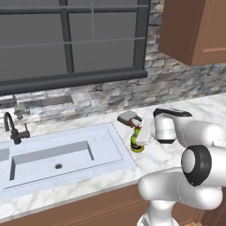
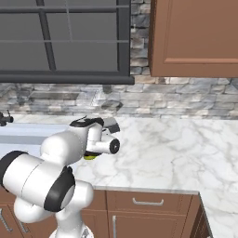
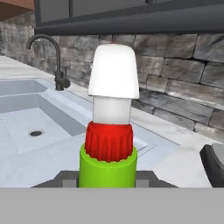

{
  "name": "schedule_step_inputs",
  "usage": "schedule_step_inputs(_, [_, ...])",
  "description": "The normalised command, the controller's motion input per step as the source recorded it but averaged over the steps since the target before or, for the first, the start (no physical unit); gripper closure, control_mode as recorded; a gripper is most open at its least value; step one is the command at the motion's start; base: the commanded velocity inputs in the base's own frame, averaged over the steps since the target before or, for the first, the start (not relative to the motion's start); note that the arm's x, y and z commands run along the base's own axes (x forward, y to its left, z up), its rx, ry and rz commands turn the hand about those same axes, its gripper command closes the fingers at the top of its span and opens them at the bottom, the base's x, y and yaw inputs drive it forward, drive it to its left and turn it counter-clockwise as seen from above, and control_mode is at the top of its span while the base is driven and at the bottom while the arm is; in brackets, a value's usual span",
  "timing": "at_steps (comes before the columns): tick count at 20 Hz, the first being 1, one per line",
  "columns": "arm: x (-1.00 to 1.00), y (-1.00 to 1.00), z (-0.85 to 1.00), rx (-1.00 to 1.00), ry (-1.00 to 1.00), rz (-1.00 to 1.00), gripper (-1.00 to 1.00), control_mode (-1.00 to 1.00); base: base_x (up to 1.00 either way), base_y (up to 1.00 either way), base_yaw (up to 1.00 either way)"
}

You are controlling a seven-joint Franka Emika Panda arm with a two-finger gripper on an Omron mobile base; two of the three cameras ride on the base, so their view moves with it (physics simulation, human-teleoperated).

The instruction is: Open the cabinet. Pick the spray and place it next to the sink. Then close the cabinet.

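Beside the sink (image 1: 106,154), pincer-clamped spray (image 1: 137,142); hand view: red collar.

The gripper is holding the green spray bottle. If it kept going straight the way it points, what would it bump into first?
The gripper, shut on the spray, points toward the sink and the stone wall. Past the bottle, the sink's near rim probably comes first, though depth is hard to judge.
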Motion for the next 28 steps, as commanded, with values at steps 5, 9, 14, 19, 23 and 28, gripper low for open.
schedule_step_inputs(5, [0.00, 0.00, -0.16, 0.00, -0.03, 0.00, 1.00, -1.00, 0.00, 0.00, 0.00])
schedule_step_inputs(9, [0.00, 0.00, -0.14, 0.00, 0.00, 0.00, 1.00, -1.00, 0.00, 0.00, 0.00])
schedule_step_inputs(14, [0.00, 0.00, -0.09, 0.00, 0.00, 0.00, 1.00, -1.00, 0.00, 0.00, 0.00])
schedule_step_inputs(19, [-0.01, 0.01, -0.02, 0.00, 0.00, 0.00, 1.00, -1.00, 0.00, 0.00, 0.00])
schedule_step_inputs(23, [0.00, 0.00, 0.00, 0.00, 0.00, 0.00, 1.00, -1.00, 0.00, 0.00, 0.00])
schedule_step_inputs(28, [0.00, 0.00, 0.00, 0.00, 0.00, 0.00, -1.00, -1.00, 0.00, 0.00, 0.00])
